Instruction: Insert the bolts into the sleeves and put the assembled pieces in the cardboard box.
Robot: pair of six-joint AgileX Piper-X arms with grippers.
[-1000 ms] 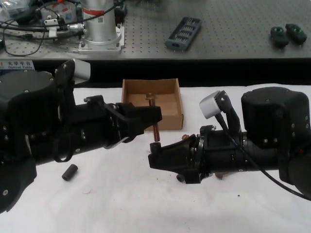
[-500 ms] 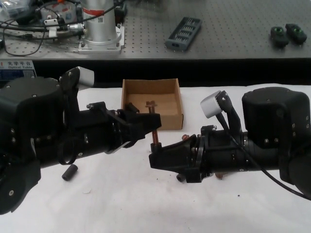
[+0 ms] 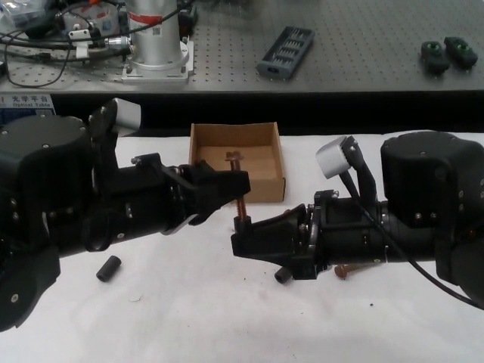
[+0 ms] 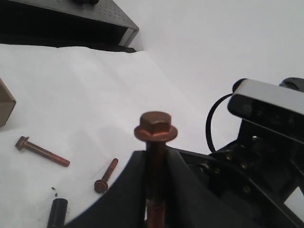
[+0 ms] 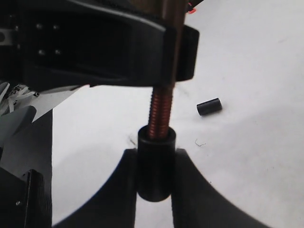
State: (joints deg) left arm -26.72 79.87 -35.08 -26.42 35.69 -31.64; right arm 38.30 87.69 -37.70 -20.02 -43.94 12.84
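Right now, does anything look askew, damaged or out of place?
Nothing stands out. The bolt, gripped by the left fingers, enters the sleeve in the right fingers about in line. Some spare sleeves and loose bolts lie on the cloth.

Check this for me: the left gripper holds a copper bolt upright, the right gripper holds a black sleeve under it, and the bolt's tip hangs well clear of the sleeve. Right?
Not quite. The right wrist view shows the threaded tip of the bolt inside the mouth of the sleeve, not clear of it. The rest stands: the left gripper holds the bolt upright, and the right gripper holds the sleeve under it.
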